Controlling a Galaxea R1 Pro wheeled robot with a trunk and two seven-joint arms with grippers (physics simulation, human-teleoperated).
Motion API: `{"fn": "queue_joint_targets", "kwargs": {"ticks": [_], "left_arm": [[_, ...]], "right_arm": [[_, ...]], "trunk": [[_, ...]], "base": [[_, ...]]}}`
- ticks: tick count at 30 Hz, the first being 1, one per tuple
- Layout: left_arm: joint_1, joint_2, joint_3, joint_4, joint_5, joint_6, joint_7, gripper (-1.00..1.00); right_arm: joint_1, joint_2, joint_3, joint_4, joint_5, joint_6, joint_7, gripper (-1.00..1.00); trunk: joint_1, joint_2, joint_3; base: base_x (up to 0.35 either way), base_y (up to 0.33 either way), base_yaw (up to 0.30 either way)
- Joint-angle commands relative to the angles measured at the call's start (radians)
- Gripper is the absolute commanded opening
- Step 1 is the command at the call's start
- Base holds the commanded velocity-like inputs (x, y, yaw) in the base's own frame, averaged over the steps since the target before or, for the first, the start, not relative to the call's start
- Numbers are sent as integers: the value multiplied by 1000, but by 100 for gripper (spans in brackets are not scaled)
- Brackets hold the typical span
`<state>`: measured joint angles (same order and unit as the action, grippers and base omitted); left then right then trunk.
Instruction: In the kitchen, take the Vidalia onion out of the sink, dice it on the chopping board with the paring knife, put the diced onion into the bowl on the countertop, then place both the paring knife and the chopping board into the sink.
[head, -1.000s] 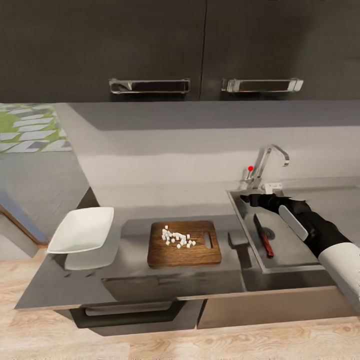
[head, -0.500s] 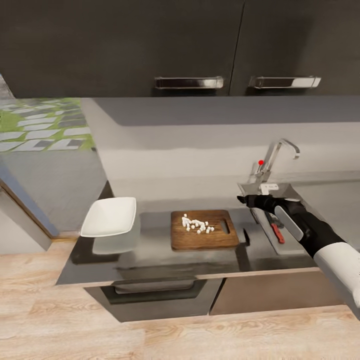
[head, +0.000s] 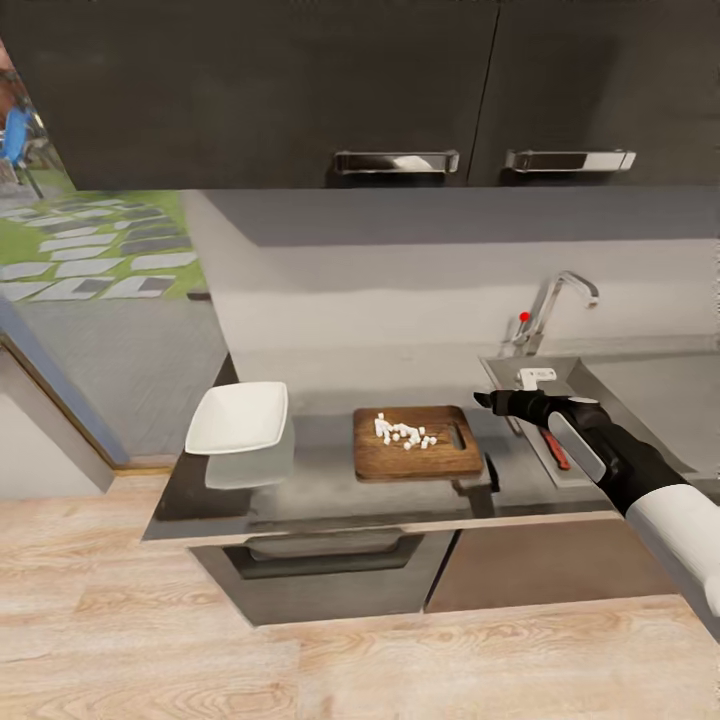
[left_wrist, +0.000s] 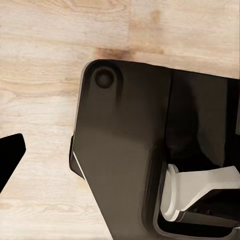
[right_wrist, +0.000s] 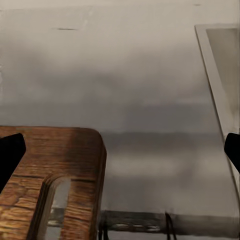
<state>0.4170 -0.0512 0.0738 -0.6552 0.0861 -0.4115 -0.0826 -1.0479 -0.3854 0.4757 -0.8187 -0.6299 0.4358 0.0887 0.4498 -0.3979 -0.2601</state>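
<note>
Grey countertop (head: 330, 500) at centre frame, carrying the white bowl (head: 240, 417) at left, the chopping board (head: 418, 455) with onion dice (head: 403, 433) centrally, and the sink (head: 592, 385) at right.

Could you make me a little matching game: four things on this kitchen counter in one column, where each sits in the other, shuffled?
Things:
1. paring knife
2. diced onion
3. bowl
4. right gripper

Places:
A. on the chopping board
B. at the countertop's left end, empty
C. in the sink
D. in the air between board and sink

Pairs: 1-C, 2-A, 3-B, 4-D
</note>
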Motion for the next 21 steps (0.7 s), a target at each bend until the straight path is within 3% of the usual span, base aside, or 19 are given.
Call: {"fn": "queue_joint_targets", "kwargs": {"ticks": [1, 6, 21], "left_arm": [[0, -1, 4, -1, 9, 0, -9, 100], [0, -1, 3, -1, 9, 0, -8, 100], [0, -1, 4, -1, 8, 0, -9, 100]], "right_arm": [[-1, -1, 3, 0, -2, 3, 0, 100], [-1, -1, 2, 1, -1, 3, -1, 100], [-1, -8, 0, 22, -2, 3, 0, 100]], "trunk": [[0, -2, -2], [0, -2, -2], [0, -2, -2]], "base": [[-266, 2, 0], [-122, 0, 0], [-5, 0, 0]]}}
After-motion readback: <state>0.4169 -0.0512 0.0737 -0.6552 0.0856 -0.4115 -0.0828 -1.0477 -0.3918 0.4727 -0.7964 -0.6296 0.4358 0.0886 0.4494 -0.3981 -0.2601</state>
